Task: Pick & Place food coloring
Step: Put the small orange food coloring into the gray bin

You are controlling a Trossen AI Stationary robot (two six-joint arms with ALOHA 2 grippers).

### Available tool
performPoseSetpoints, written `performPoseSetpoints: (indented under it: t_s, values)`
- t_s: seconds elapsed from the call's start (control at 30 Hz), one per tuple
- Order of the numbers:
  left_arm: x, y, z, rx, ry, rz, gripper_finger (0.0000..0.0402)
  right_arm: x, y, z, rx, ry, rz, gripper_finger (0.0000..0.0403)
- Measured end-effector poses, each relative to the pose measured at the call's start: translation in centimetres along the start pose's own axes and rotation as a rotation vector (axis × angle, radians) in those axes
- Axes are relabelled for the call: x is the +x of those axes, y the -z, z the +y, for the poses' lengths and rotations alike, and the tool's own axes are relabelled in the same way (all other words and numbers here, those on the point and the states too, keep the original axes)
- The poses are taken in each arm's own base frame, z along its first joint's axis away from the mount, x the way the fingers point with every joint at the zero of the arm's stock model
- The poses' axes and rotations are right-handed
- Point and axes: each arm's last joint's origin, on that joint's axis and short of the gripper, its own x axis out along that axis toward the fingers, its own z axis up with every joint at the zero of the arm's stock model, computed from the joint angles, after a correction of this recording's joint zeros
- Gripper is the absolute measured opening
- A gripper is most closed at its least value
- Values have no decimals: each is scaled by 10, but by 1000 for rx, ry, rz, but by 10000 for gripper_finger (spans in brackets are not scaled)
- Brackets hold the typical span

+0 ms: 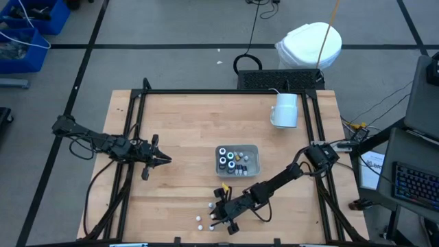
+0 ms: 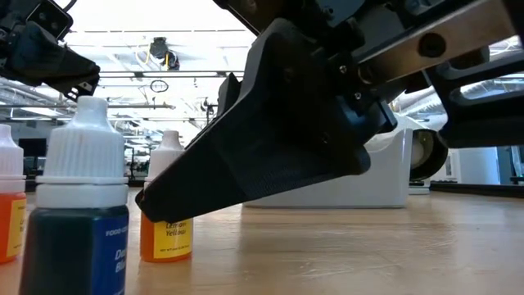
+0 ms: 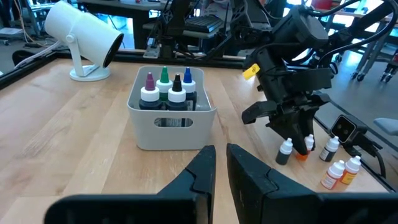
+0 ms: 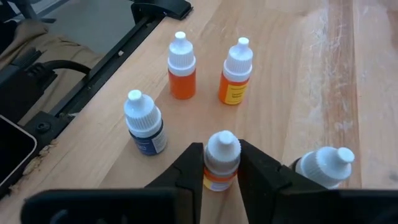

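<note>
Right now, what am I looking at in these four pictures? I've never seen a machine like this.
It is a robot with two dark arms at a wooden table, each ending in a two-finger gripper. One camera looks down from above, one sits at table height, and one rides on each wrist. The left gripper waits slightly open over bare wood. The right gripper is low at the table's front, its fingers on either side of a small orange dropper bottle, among other little bottles. A small tray mid-table holds more bottles. A white lamp stands at the back.
</note>
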Motion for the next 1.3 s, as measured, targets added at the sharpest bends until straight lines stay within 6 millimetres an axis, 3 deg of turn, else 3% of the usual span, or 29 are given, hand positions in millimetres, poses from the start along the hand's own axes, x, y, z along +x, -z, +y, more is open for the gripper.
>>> performPoseSetpoints:
  t_s: [0.23,0.53,0.73,0.93,1.1,1.3]
  values:
    - [0,0,0,0,0,2,47,-7,-6,0,1,4,16,68]
    - [0,1,0,1,-1,7,47,-55,-49,2,-8,79,-7,67]
    - [0,1,0,0,-1,7,47,-105,-74,8,-36,205,15,66]
    - [0,1,0,0,-1,7,47,-168,-101,9,-7,329,-26,64]
    - [0,1,0,-2,-1,6,47,-201,-86,-4,75,554,1,67]
    - [0,0,0,-6,-1,6,47,-202,-36,-26,213,635,-63,66]
